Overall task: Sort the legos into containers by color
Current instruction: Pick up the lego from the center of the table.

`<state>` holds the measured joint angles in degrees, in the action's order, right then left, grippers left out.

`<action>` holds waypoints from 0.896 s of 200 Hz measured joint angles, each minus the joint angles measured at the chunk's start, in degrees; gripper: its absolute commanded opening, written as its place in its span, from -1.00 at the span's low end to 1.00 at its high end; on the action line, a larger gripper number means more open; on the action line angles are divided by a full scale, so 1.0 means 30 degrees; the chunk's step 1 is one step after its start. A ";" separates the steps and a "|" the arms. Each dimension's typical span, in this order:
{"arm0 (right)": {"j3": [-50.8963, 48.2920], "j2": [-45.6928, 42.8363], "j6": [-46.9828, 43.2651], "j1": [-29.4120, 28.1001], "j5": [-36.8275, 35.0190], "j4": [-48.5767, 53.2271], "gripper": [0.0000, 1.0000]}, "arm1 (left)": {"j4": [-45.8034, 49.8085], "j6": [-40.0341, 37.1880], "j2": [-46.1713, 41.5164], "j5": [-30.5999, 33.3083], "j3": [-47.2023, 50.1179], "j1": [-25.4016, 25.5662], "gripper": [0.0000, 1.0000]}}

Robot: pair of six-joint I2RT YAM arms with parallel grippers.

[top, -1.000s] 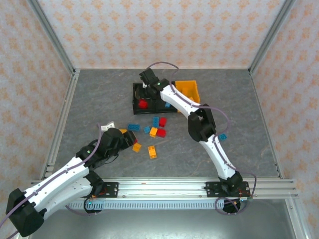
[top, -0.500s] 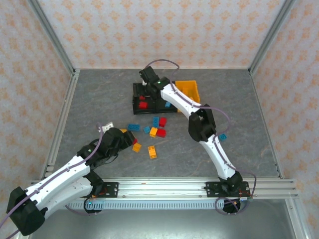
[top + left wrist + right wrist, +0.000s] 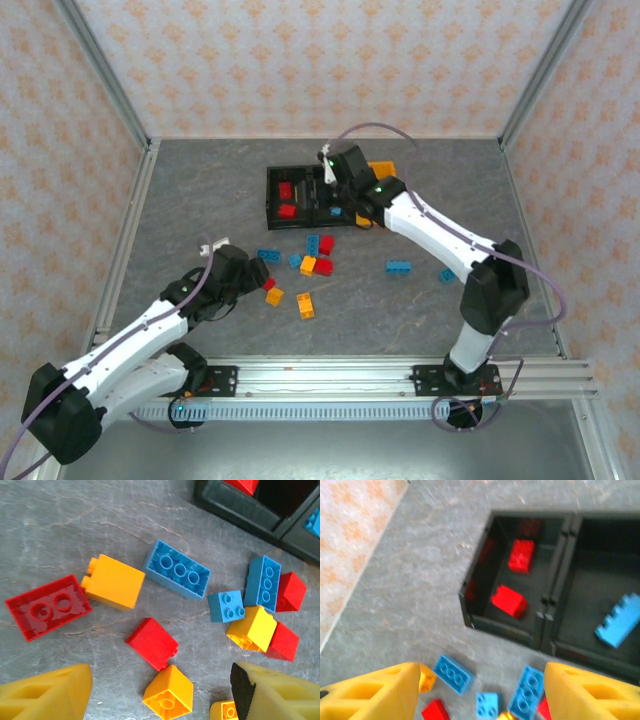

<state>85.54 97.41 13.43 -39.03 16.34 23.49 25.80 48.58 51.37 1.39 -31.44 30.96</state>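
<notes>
Left gripper and right gripper both agape, empty; legos probably light, rigid, slick, best pinched across flat sides

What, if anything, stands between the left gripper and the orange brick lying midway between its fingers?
Nothing visible. In the left wrist view the left gripper hangs open over the table, with the orange brick lying uncovered between its fingers. A small red brick lies just beyond it, not over it.

No text or number is readable on the legos or containers.
</notes>
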 measured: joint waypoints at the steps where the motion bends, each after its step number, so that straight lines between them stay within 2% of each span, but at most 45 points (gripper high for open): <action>1: -0.0095 -0.0044 0.0000 0.0000 -0.0015 0.0007 0.33 | -0.0007 -0.0029 0.0029 -0.0015 -0.0015 0.0000 0.50; 45: -0.5566 -0.1668 0.0947 0.0000 -0.0663 -0.0182 0.38 | -0.1093 -0.1566 0.1377 -0.1042 -0.1020 0.0000 0.49; 90: -0.8109 -0.2463 0.2477 -0.0022 -0.0692 -0.0860 0.39 | -0.1647 -0.2091 0.1413 -0.1836 -0.1027 0.0000 0.49; 99: -0.8327 -0.2608 0.2783 -0.0066 -0.1071 -0.0831 0.51 | -0.1807 -0.2091 0.1246 -0.1909 -0.0954 0.0000 0.49; 136: -0.8830 -0.3759 0.3519 0.0219 -0.3395 0.0117 0.69 | -0.2718 -0.2062 0.0627 -0.2718 -0.0182 0.0095 0.49; 179: -1.0928 -0.5974 0.3759 0.2259 -0.5515 0.1537 0.94 | -0.4189 -0.2011 0.0976 -0.3796 0.0219 0.1049 0.49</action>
<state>52.75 79.48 24.71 -32.25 -0.21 28.10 13.23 42.54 54.30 -10.00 -30.79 34.11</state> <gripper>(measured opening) 0.937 0.746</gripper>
